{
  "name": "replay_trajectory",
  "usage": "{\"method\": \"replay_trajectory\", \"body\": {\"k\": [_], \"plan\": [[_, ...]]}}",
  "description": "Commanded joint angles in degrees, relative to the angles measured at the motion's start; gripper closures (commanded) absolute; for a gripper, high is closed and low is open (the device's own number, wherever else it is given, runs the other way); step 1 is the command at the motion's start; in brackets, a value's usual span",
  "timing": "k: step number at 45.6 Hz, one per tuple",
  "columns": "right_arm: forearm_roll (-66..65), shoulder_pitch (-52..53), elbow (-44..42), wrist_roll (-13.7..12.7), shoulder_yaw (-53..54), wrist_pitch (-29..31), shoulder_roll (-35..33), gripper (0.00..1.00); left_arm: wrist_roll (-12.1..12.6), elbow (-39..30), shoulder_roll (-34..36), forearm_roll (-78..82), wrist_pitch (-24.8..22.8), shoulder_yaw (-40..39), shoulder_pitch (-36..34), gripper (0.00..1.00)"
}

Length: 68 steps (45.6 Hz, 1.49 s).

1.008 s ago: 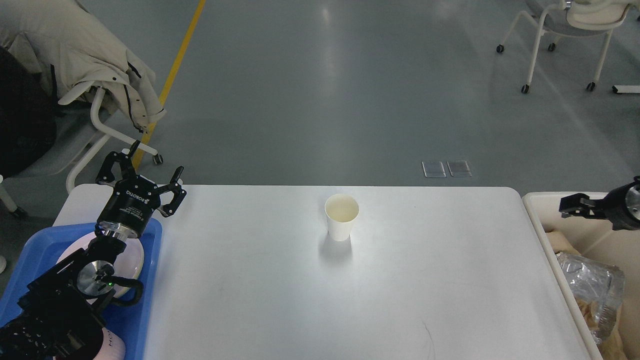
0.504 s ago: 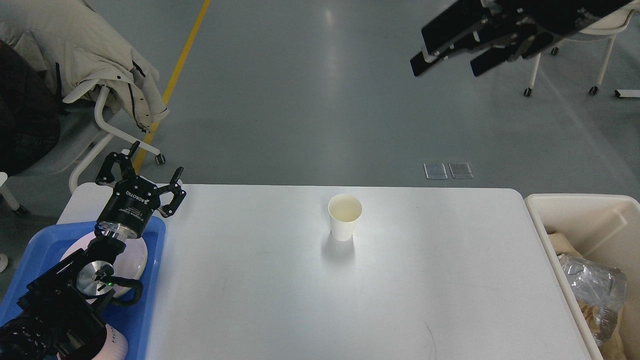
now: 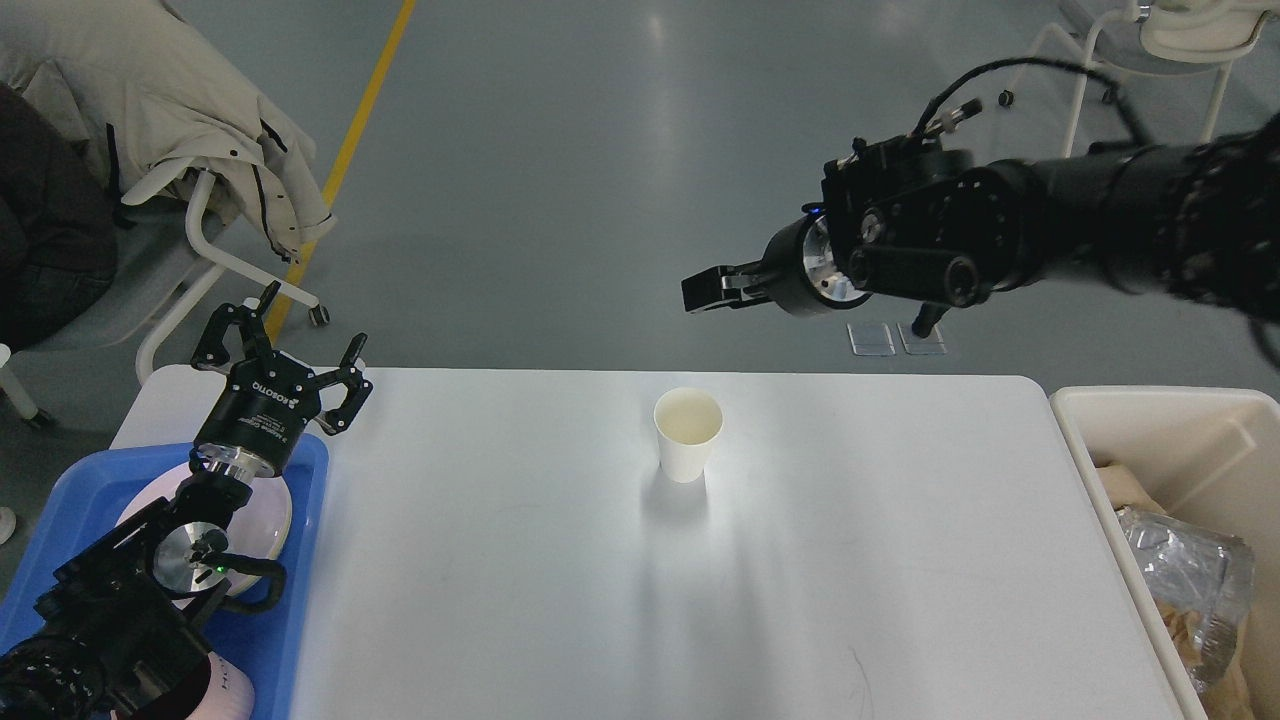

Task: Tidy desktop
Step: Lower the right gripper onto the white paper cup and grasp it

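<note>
So the counter (image 3: 520, 560) is a big white slab with rounded corners filling the near half of the view, on a grey glossy floor with a yellow line (image 3: 345, 155) far left; two white chairs, one far left with a coat (image 3: 180, 110) draped on it, one far right. One paper cup (image 3: 687, 433) stands upright mid-counter toward the far edge; one blue tray (image 3: 290, 640) near left holding a plate; one cream bin (image 3: 1160, 440) on the right with crumpled trash. Left gripper (image 3: 285, 350) has fingers spread apart, nothing in it; right gripper (image 3: 700, 292) hangs above the cup, seen side-on, can't tell.
</note>
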Motion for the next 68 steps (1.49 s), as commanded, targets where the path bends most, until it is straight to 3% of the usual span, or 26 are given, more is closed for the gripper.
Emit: {"method": "replay_trajectory", "body": {"k": [1,10,37,53,57,62,65,68], "plan": [[5.2,-8.7,-7.9,-4.8,-0.7,-0.4,4.9,0.0,0.0,0.0,0.0,0.0,0.0,0.0,-0.1,0.0],[5.1,-15.8,-14.7,-4.8,-0.9,-1.0,7.0,0.0,0.0,0.0,0.0,0.0,0.0,0.0,-0.1,0.0],[5.2,-21.3,-16.0,-4.6,-0.1,-1.9,7.1,0.0,0.0,0.0,0.0,0.0,0.0,0.0,-0.1,0.0],[5.1,-25.1,-18.4,-4.5,0.3,-5.7,8.5,0.01,0.0,0.0,0.0,0.0,0.0,0.0,-0.1,0.0],[5.1,-25.4,-18.4,-4.5,0.4,-6.4,8.5,0.06,0.0,0.0,0.0,0.0,0.0,0.0,-0.1,0.0],[5.1,-26.0,-18.5,-4.4,0.4,-7.6,8.5,0.31,0.0,0.0,0.0,0.0,0.0,0.0,-0.1,0.0],[4.8,-26.3,-18.5,-4.5,0.3,-7.7,8.5,0.57,0.0,0.0,0.0,0.0,0.0,0.0,-0.1,0.0],[4.7,-26.5,-18.5,-4.5,0.3,-7.7,8.5,0.67,0.0,0.0,0.0,0.0,0.0,0.0,-0.1,0.0]]}}
